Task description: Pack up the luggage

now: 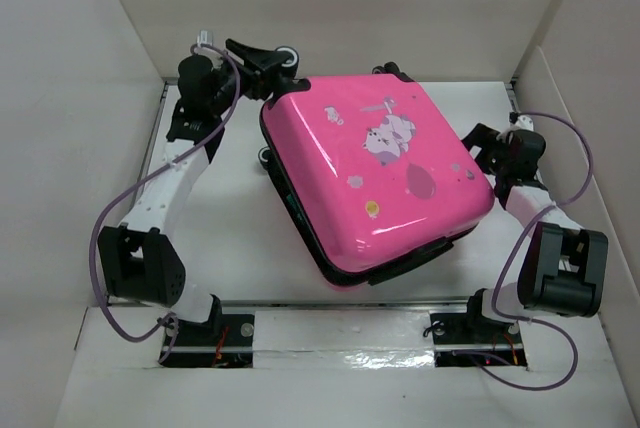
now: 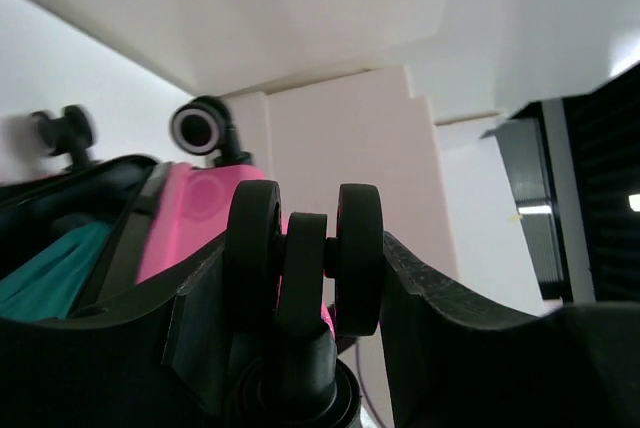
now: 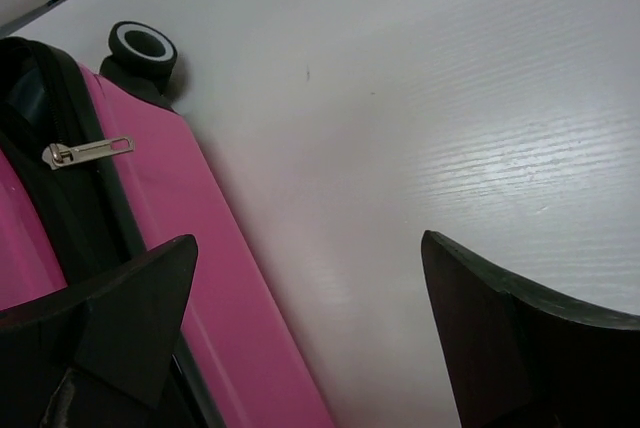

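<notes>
Left hand (image 2: 305, 248) clenched on a black twin wheel (image 2: 358, 248) at the luggage's far-left corner, a finger pressed on each side. Right hand (image 3: 308, 240) released, fingers wide apart, low over the white tabletop (image 3: 450, 98), just beside the luggage's right side, not touching. Silver zipper pull (image 3: 88, 151) on the black trim there. The luggage (image 1: 380, 178), pink shell, is tilted mid-tabletop, turned diagonally, print side up. Teal cloth (image 2: 45, 268) shows in the left-side seam.

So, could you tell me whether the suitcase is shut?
Lowered but not fully shut: the suitcase gapes along one edge, and teal cloth shows inside.
</notes>
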Tool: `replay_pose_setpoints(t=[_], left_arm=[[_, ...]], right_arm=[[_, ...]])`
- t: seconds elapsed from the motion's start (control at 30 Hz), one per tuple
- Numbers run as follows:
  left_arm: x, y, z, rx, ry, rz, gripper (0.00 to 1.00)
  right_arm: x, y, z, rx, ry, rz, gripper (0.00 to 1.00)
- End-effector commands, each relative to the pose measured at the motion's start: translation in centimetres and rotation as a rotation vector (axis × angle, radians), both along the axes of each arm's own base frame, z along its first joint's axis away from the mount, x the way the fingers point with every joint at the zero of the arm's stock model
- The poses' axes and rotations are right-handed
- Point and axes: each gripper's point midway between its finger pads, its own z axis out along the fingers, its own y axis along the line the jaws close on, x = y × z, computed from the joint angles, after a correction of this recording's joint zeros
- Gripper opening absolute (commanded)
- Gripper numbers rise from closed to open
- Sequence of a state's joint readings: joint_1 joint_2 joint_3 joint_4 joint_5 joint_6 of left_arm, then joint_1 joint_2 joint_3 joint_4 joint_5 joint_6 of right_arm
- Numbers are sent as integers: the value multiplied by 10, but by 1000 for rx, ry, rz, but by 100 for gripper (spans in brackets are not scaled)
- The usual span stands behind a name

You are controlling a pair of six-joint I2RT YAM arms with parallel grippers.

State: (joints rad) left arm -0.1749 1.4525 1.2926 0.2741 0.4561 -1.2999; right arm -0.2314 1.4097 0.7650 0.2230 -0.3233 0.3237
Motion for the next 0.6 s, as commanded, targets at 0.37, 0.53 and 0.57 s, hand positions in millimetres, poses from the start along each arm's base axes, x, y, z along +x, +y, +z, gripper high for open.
replay_pose_setpoints(t=[0.37, 0.53, 0.57], left_arm=[[-10, 20, -11, -96, -106, -51, 0], [-25, 44, -59, -71, -28, 6, 0], [-31, 44, -63, -70, -26, 4, 0]], right_arm=[[-1, 32, 6, -50, -5, 123, 100], [5, 31, 6, -49, -2, 124, 100], [6, 29, 6, -58, -2, 118, 100]])
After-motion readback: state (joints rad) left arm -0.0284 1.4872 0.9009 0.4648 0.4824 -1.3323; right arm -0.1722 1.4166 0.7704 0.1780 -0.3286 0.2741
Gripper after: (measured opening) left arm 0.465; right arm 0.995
